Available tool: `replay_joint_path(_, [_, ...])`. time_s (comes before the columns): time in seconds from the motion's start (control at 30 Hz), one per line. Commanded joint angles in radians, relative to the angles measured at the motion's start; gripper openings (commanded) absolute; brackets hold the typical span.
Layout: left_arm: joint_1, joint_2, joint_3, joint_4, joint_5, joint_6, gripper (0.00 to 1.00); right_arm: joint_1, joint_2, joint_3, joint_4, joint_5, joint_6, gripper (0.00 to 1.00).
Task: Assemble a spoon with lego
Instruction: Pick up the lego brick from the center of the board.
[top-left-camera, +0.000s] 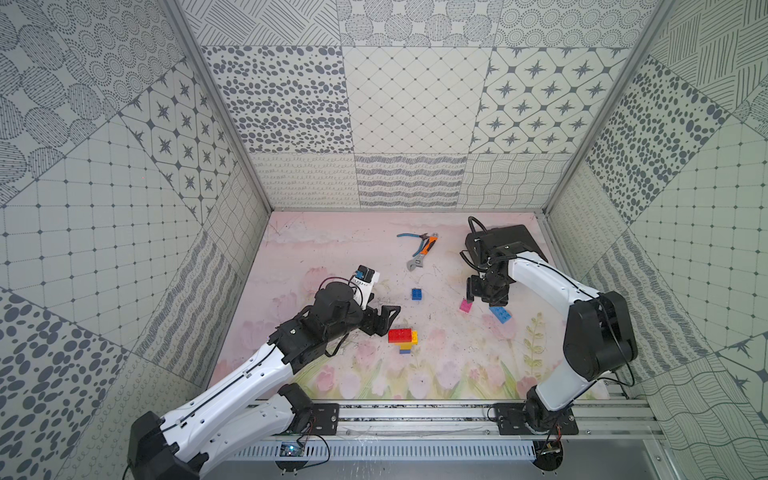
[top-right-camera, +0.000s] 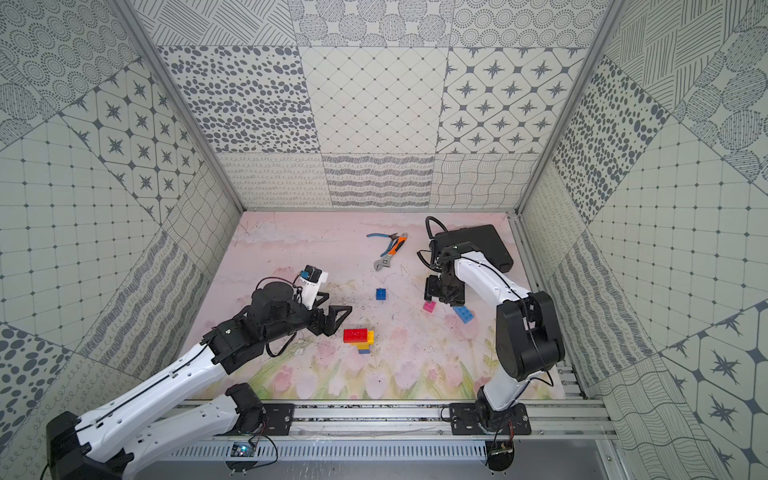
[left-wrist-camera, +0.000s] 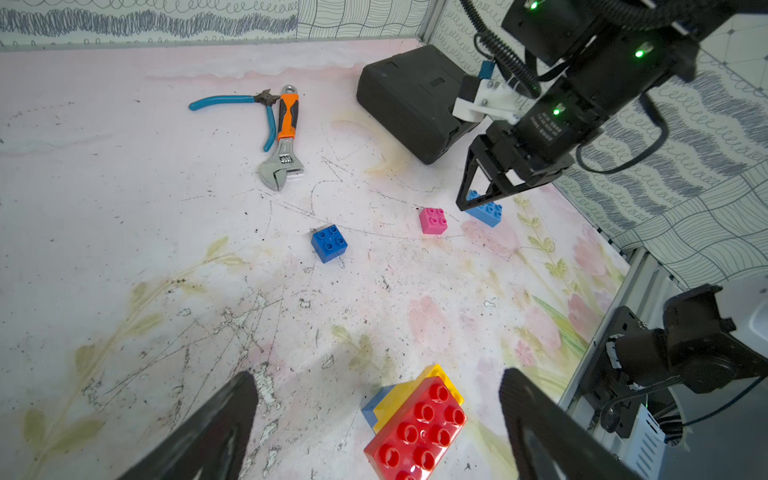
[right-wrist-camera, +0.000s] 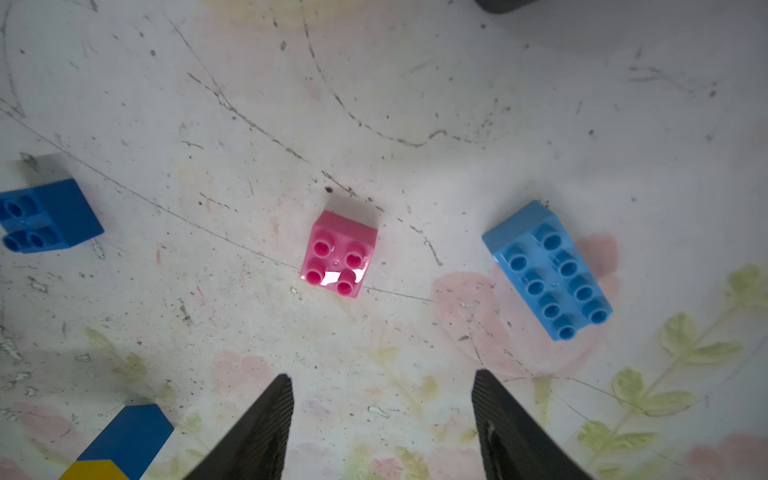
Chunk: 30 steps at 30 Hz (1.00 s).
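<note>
The spoon build (top-left-camera: 402, 336) (top-right-camera: 357, 336) is a red oblong brick on a yellow brick on a blue one (left-wrist-camera: 415, 419); a corner of it shows in the right wrist view (right-wrist-camera: 124, 436). My left gripper (top-left-camera: 388, 322) (top-right-camera: 338, 322) (left-wrist-camera: 378, 378) is open just left of it, not touching it. Loose lego lies further back: a dark blue square brick (top-left-camera: 417, 294) (left-wrist-camera: 329, 243) (right-wrist-camera: 45, 216), a pink square brick (top-left-camera: 466, 305) (left-wrist-camera: 433, 220) (right-wrist-camera: 338, 254) and a light blue oblong brick (top-left-camera: 500, 314) (right-wrist-camera: 548, 270). My right gripper (top-left-camera: 482, 300) (top-right-camera: 441, 300) (right-wrist-camera: 381, 376) hovers open between the pink and light blue bricks, empty.
Blue-handled pliers (top-left-camera: 409, 236) (left-wrist-camera: 232, 99) and an orange-handled wrench (top-left-camera: 428, 248) (left-wrist-camera: 286, 120) lie at the back middle. A black case (top-left-camera: 519, 241) (left-wrist-camera: 411, 99) sits in the back right corner behind my right arm. Patterned walls enclose three sides; a metal rail (top-left-camera: 415, 411) runs along the front.
</note>
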Motion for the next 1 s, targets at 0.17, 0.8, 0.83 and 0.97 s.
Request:
replay_joint_path(0.17, [-0.009,-0.059,-0.038,0.057,0.009,0.023,0.94,0.02,0.059,-0.031,0.142,0.021,0.172,0.66])
replay_joint_path(0.8, [-0.01,-0.149,-0.072,0.005,-0.047,-0.009,0.94,0.036,0.172,-0.028,0.201,0.047,0.217,0.5])
replay_joint_path(0.83, [-0.011,-0.154,-0.074,0.002,-0.048,-0.009,0.94,0.039,0.172,-0.033,0.204,0.049,0.216,0.5])
replay_joint_path(0.97, [-0.01,-0.166,-0.08,-0.001,-0.06,-0.011,0.94,0.041,0.171,-0.043,0.212,0.055,0.215,0.46])
